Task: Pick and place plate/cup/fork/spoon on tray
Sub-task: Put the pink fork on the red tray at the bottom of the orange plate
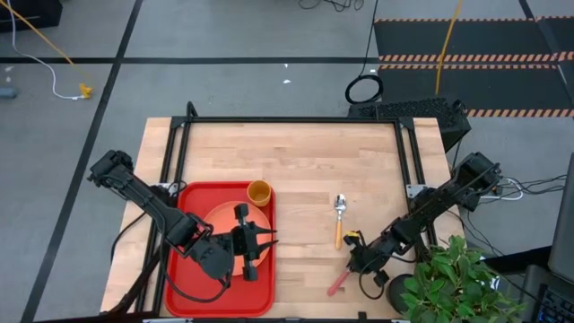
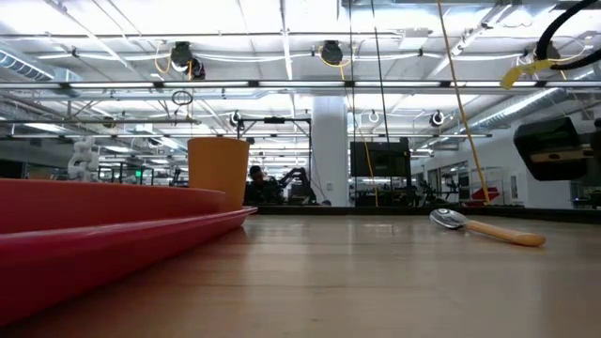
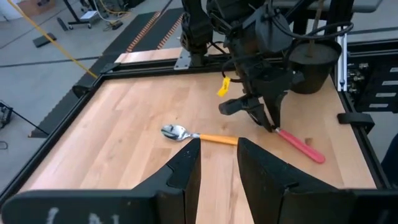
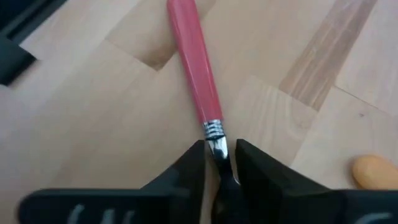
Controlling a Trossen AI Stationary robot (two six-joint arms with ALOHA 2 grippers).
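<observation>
The red tray [image 1: 182, 269] lies at the table's near left, with the salmon-orange plate [image 1: 218, 218] flat on it and the yellow cup [image 1: 259, 192] upright at its far right corner. My left gripper [image 1: 260, 240] hovers over the plate, open and empty. The spoon [image 1: 340, 220] with the orange handle lies on the wood right of the tray. The fork [image 1: 337, 285] with the pinkish-red handle lies nearer the front edge. My right gripper [image 4: 217, 155] is closing on it. My right gripper has the fork's metal neck [image 4: 216, 138], just past the ribbed end of the pink handle, between its two fingers [image 4: 194, 163]. The fingers come from above, pointing down, and lie across the fork. The handle's free end [image 3: 314, 154] rests on the table.
A potted green plant [image 1: 453, 283] stands at the table's near right corner, close to my right arm. A black frame rail [image 1: 287, 120] runs along the far edge and sides. Bare wood lies between the tray and the spoon [image 3: 186, 133].
</observation>
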